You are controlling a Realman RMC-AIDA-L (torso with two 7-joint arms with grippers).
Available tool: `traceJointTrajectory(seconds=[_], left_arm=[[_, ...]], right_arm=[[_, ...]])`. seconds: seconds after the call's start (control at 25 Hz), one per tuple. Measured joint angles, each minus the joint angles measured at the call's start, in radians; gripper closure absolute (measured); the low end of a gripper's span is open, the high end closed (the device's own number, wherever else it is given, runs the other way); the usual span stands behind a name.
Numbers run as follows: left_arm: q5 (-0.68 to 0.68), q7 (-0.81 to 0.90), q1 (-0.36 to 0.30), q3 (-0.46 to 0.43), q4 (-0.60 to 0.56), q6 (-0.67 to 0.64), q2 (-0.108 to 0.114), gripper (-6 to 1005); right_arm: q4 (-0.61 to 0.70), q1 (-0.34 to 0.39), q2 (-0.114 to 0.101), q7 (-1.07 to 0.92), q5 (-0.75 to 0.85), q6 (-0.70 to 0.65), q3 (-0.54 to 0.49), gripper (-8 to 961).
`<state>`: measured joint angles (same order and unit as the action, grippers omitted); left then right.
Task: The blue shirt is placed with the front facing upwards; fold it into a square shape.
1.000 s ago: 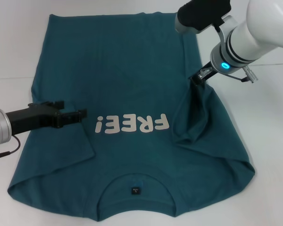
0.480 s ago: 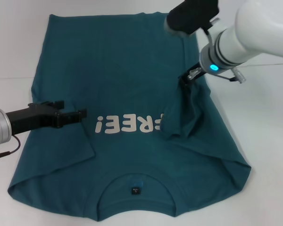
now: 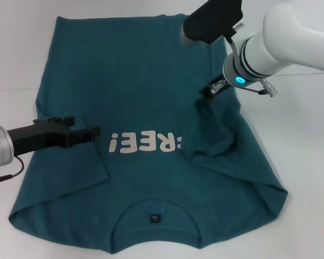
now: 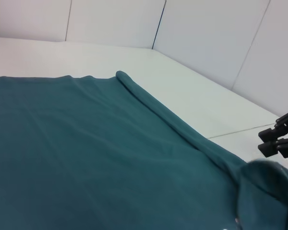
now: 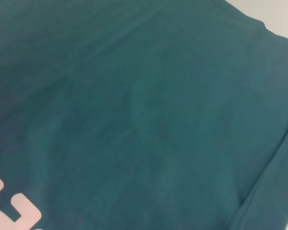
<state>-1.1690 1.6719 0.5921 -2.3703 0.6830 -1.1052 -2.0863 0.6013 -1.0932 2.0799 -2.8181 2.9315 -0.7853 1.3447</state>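
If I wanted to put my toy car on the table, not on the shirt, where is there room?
The white table is bare beside the blue shirt on the robot's right, below the right gripper. There is a bare strip on the left too, above the left gripper. The middle is crowded: shirt everywhere, and the right gripper has just let go of a fold of it.

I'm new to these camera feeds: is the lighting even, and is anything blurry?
Head view: soft even light, faint shadows under the falling fold of the blue shirt just released by the right tool. Left wrist view: the nearest cloth is blurred. Right wrist view: dim, nearly all fabric.
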Motion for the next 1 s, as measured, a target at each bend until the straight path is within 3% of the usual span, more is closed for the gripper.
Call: traceJointTrajectory(seconds=[0.08,0.32,0.4,0.6,1.0], left_arm=[[0.001,0.000,0.000,0.000,0.000,-0.001,0.000,111],[0.003,0.000,-0.001,-0.001,0.000,-0.003,0.000,111],[0.003,0.000,-0.002,-0.001,0.000,-0.004,0.000,111],[0.000,0.000,-0.010,0.001,0.000,-0.003,0.000,110],[0.005,0.000,-0.010,0.006,0.001,-0.004,0.000,110]], right_arm=[[0.044,0.021,0.001,-0.002,0.000,-0.027,-0.002,822],[0.257,0.113,0.006,-0.029,-0.006,-0.174,-0.020,638],[0.312,0.129,0.006,-0.066,-0.012,-0.274,-0.047,405],[0.384,0.197,0.014,-0.096,-0.169,-0.416,-0.068,300],[0.293,0.245,0.015,-0.105,-0.224,-0.284,-0.031,288]])
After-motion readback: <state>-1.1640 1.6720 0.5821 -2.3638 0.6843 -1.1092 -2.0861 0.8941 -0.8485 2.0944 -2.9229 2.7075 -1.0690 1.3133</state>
